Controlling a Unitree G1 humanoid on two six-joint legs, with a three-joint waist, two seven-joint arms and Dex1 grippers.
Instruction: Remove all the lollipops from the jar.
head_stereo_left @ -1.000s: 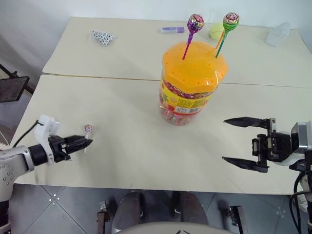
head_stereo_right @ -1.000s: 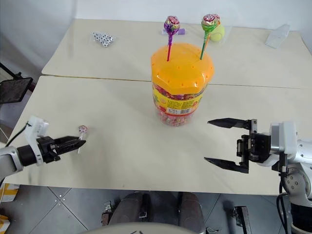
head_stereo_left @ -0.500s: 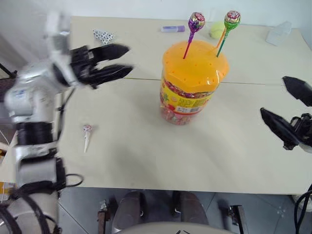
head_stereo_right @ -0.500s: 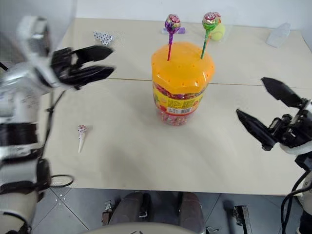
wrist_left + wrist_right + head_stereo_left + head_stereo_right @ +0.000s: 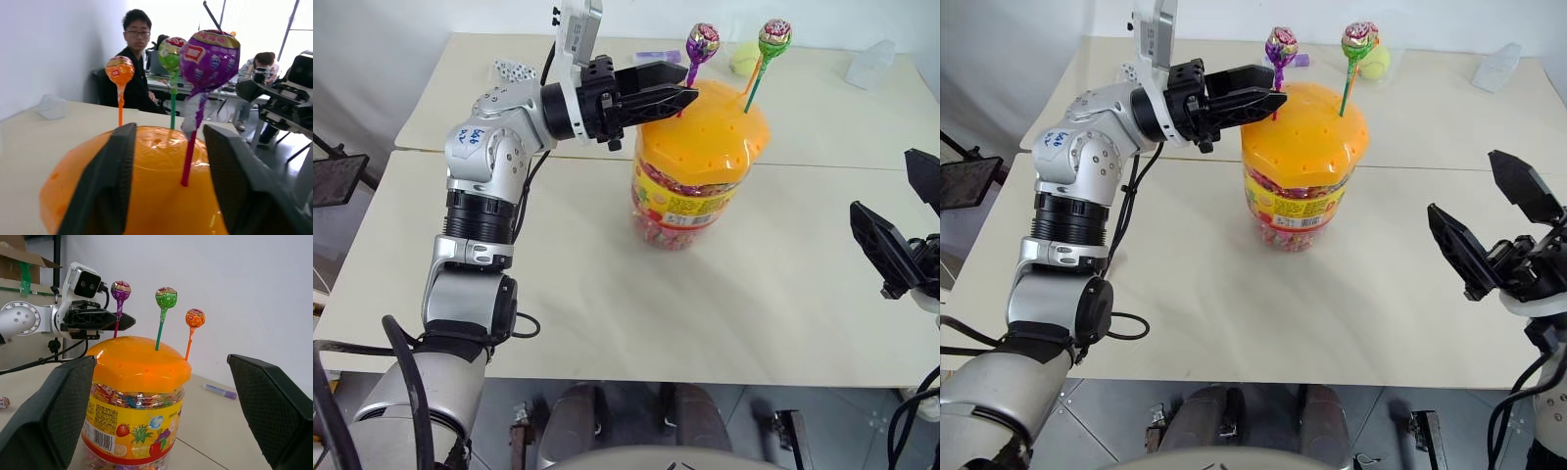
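One jar (image 5: 693, 166) stands at the centre of the worktop (image 5: 607, 294). Three lollipops rise from its orange lid (image 5: 137, 360): one purple (image 5: 703, 42), one green (image 5: 774, 37) and one orange (image 5: 195, 318). A fourth, pink lollipop (image 5: 4, 402) lies on the worktop, well apart from the jar. The left gripper (image 5: 685, 94) reaches in from ten o'clock of the jar, its jaws apart either side of the purple stick, not clamped. The right gripper (image 5: 1494, 225) hovers at four o'clock, jaws wide apart and empty.
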